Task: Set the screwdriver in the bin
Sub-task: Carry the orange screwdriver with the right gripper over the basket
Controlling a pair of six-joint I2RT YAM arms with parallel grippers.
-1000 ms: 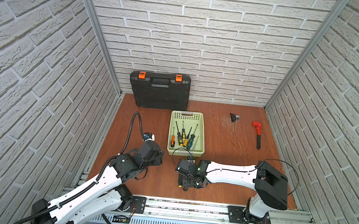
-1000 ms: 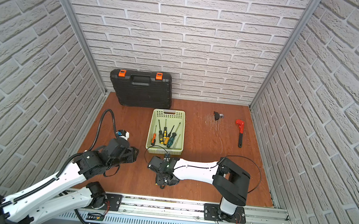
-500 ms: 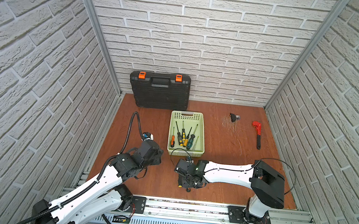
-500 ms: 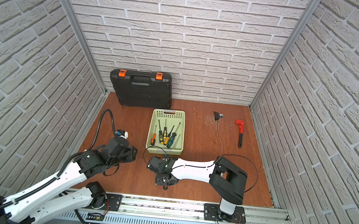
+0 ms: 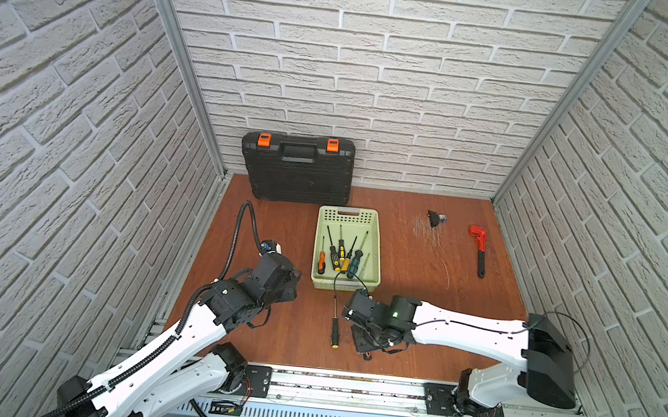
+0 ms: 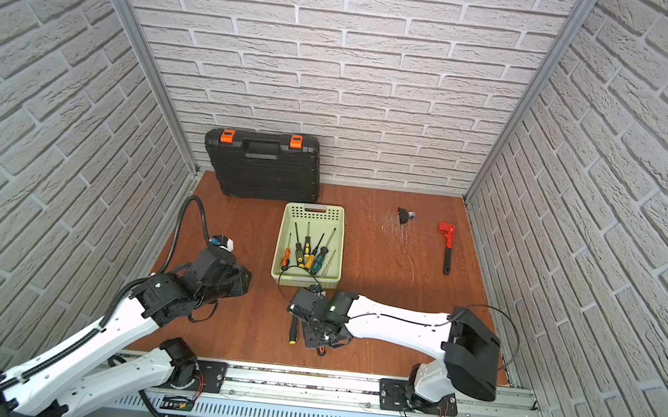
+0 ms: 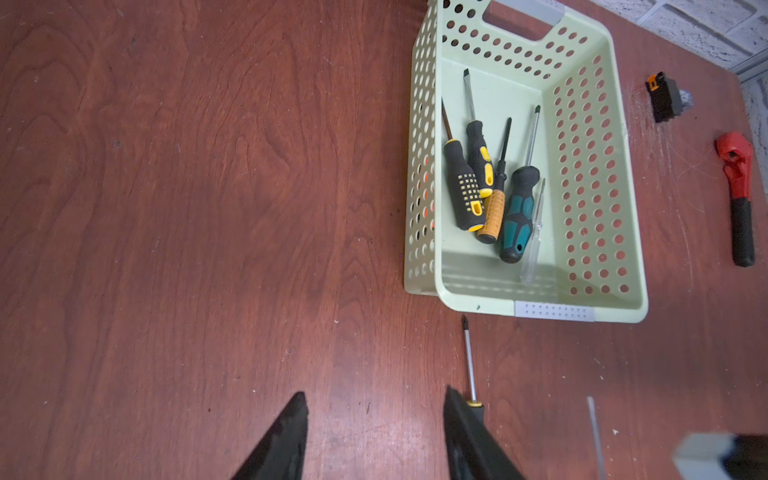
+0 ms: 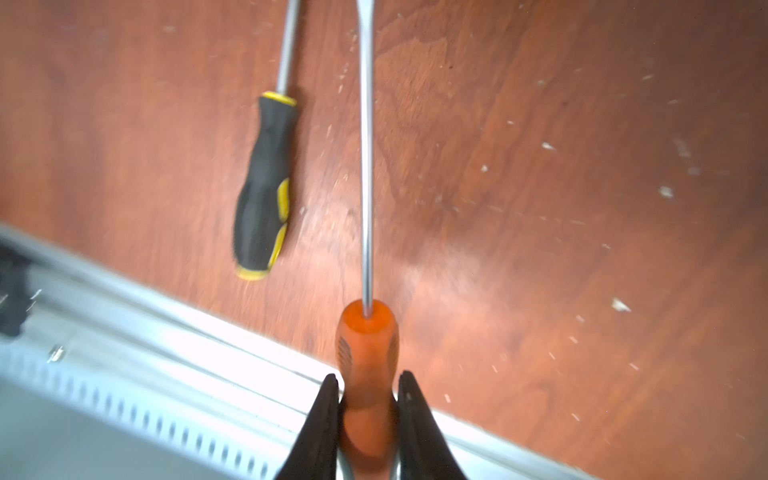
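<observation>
Right gripper is pinching the orange screwdriver by the handle, shaft aimed roughly at the bin close ahead, left arm further off.

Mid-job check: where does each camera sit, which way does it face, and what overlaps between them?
Top views: high at the front, looking down toward the back wall; both arms, the bin and black case show.
Left wrist: on the left arm, facing the table and bin; left gripper, jaws apart, empty.
Right wrist: on the right arm, facing the table by the front rail; right gripper, jaws clamping the orange screwdriver.
Shared: both wrist views show the black-and-yellow screwdriver on the table.
</observation>
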